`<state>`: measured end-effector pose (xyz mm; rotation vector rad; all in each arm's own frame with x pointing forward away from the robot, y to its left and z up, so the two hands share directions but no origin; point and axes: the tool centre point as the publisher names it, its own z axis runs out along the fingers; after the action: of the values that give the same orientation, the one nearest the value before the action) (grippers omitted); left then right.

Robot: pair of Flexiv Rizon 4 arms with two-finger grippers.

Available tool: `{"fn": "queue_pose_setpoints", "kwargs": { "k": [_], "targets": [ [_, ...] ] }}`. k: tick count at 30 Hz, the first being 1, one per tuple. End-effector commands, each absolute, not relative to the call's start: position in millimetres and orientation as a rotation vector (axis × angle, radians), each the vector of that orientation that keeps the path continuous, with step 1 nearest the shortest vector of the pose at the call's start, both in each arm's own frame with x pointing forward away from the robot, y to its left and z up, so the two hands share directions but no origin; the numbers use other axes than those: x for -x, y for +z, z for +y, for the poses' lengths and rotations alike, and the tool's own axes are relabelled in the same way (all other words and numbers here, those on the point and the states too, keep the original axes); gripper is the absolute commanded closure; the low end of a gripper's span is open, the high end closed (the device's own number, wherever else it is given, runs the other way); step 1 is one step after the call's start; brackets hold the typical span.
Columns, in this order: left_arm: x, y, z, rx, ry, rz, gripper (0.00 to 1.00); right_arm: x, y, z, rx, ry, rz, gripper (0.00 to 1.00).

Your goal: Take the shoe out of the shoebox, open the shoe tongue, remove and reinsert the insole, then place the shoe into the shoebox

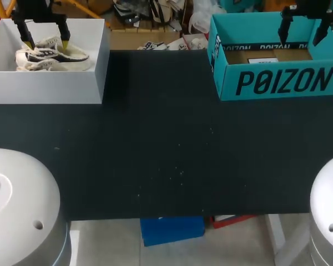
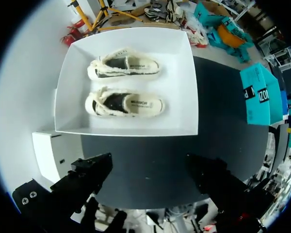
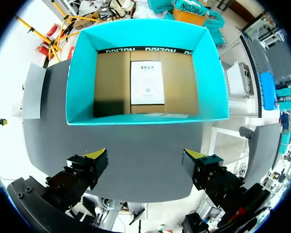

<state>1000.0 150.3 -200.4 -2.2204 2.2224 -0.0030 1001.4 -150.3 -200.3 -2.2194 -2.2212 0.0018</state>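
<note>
Overhead, left gripper and right gripper gape empty; left wrist view hides its yellow tips

A table with a flat, matte black top takes up most of the head view and spans it from side to side. Its near edge runs straight, and a white leg slants down under that edge toward the right. Tiny pale specks are scattered across the middle of the top. The light on it is soft and even, with no glare, and the surface darkens a little toward the far left. Both wrist views show the same dark top with plain edges that look curved.
</note>
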Motion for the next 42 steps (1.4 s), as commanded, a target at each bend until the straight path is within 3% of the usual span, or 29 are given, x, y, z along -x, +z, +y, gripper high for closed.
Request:
{"fn": "queue_pose_setpoints", "kwargs": {
  "k": [1, 8, 13, 30, 39, 42],
  "targets": [
    [-1000, -201, 148, 2.157, -0.007, 2.267, 0.0, -1001, -200, -150, 2.219, 0.002, -2.221, 0.0],
    [-1005, -204, 147, 1.627, -0.027, 2.596, 0.0, -1001, -200, -150, 2.219, 0.002, -2.221, 0.0],
    [-1002, -203, 155, 0.61, -0.105, 2.95, 0.0, -1001, -200, -150, 2.219, 0.002, -2.221, 0.0],
    [-1002, -203, 155, 0.61, -0.105, 2.95, 0.0, -1001, -200, -150, 2.219, 0.002, -2.221, 0.0],
    [-1020, -224, 192, -0.162, 0.152, 2.99, 0.0, -1001, -200, -150, 2.219, 0.002, -2.221, 0.0],
    [-1020, -224, 192, -0.162, 0.152, 2.99, 0.0, -1001, -200, -150, 2.219, 0.002, -2.221, 0.0]
  ]
}}
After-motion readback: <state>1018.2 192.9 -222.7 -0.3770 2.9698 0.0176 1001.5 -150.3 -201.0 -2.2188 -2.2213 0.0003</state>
